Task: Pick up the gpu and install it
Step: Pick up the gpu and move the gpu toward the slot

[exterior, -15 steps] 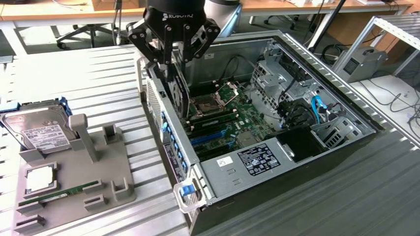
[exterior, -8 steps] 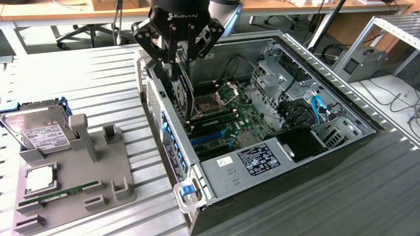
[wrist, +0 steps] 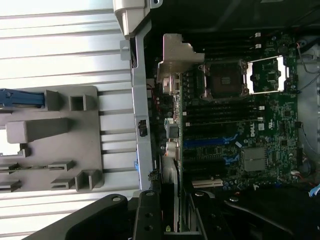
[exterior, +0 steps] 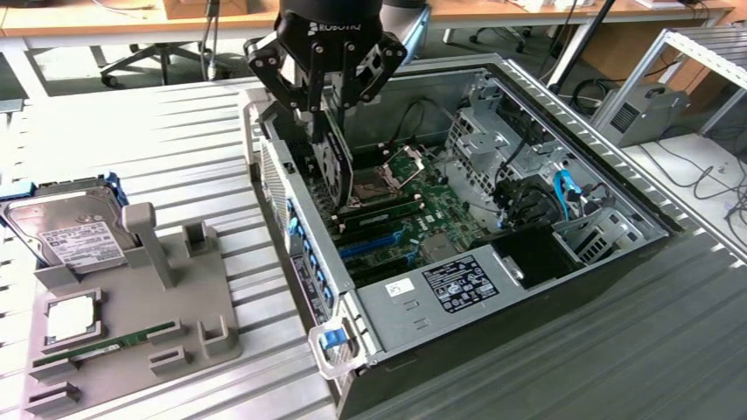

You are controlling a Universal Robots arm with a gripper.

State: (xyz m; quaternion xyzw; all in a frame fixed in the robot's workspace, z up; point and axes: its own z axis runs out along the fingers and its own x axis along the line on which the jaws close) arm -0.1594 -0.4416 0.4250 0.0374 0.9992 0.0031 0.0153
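Observation:
My gripper [exterior: 324,109] hangs over the rear left of the open computer case [exterior: 607,254], shut on the gpu [exterior: 332,166]. The gpu is a thin black card held upright on its edge. Its lower edge reaches down close to the expansion slots of the green motherboard [exterior: 426,214], beside the case's rear wall. Whether it touches a slot I cannot tell. In the wrist view the black fingers [wrist: 147,220] frame the card's edge [wrist: 170,210], with the motherboard [wrist: 270,130] and its blue slots [wrist: 210,142] beyond.
A grey holder tray [exterior: 216,341] lies on the slatted metal table at the exterior view's left. It carries a silver hard drive [exterior: 70,232], a square chip [exterior: 73,317] and a green RAM stick [exterior: 105,343]. Cables and drive cages [exterior: 561,201] crowd the case's right side.

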